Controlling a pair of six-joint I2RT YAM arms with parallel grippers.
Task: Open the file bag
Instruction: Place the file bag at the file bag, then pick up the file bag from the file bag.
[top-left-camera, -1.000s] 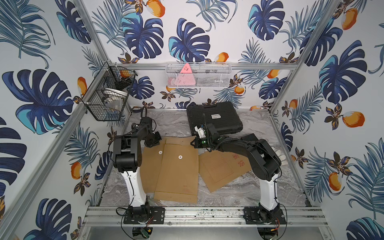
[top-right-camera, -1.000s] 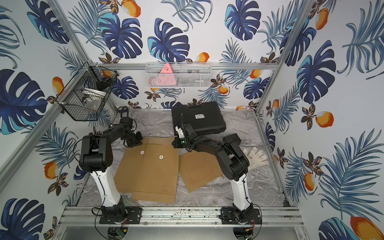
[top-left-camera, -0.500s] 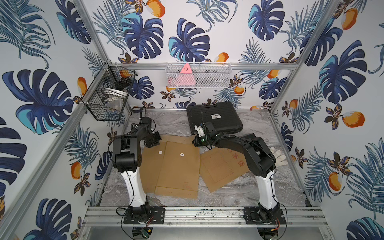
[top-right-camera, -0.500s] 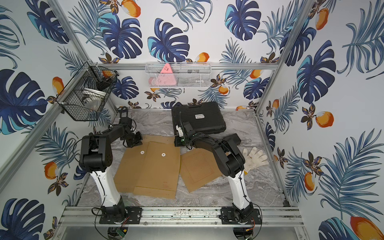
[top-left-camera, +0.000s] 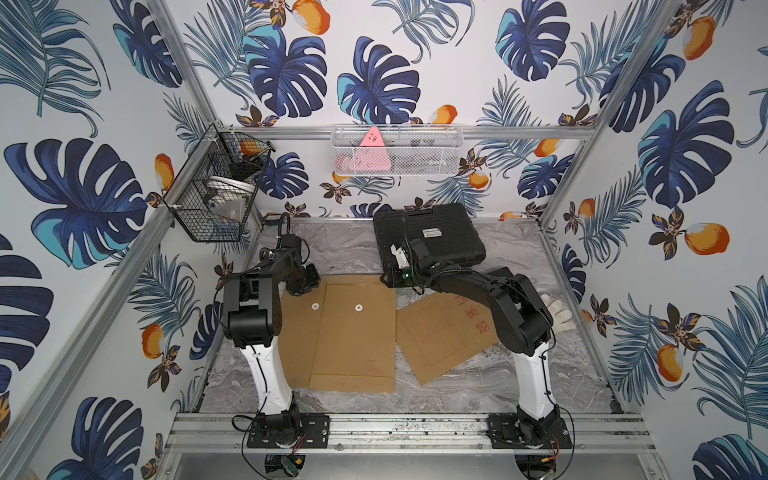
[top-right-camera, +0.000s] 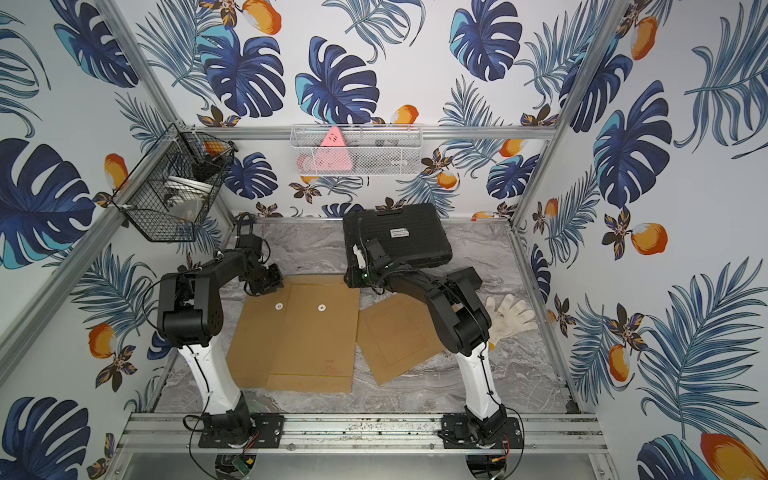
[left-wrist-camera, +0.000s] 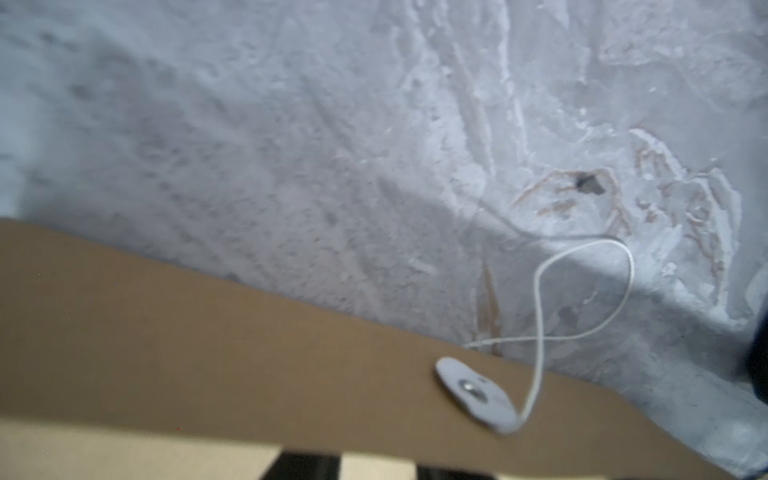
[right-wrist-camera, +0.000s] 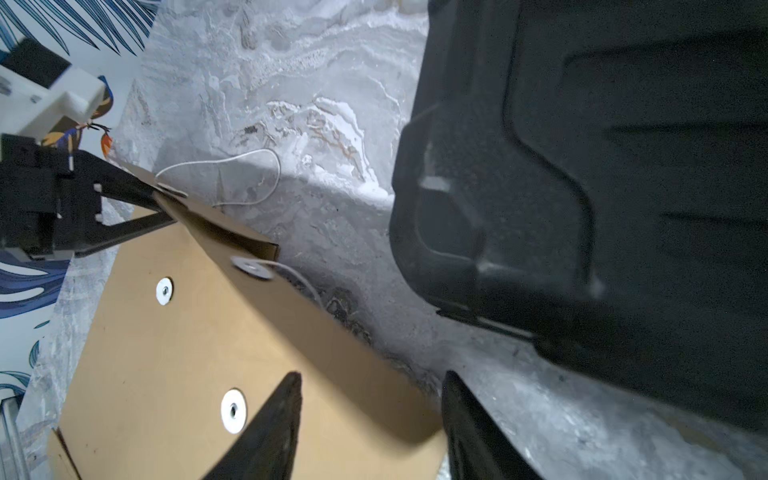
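Two brown file bags lie overlapped on the marble floor, shown in both top views. The upper bag's flap stands raised along its far edge. A loose white string trails from the flap's round button. My left gripper is at the flap's left corner, its fingers apart with the corner between them. My right gripper is open wide, and the flap's right end lies between its fingers untouched. In a top view the left gripper and right gripper sit at the bags' far edge.
A black hard case stands just behind the right gripper. A third file bag with red print lies under the right arm, and a white glove lies by the right wall. A black wire basket and a white mesh tray hang on the walls.
Both grippers were shut a second ago and their fingers now stand apart. The right gripper has shifted slightly back toward the black case.
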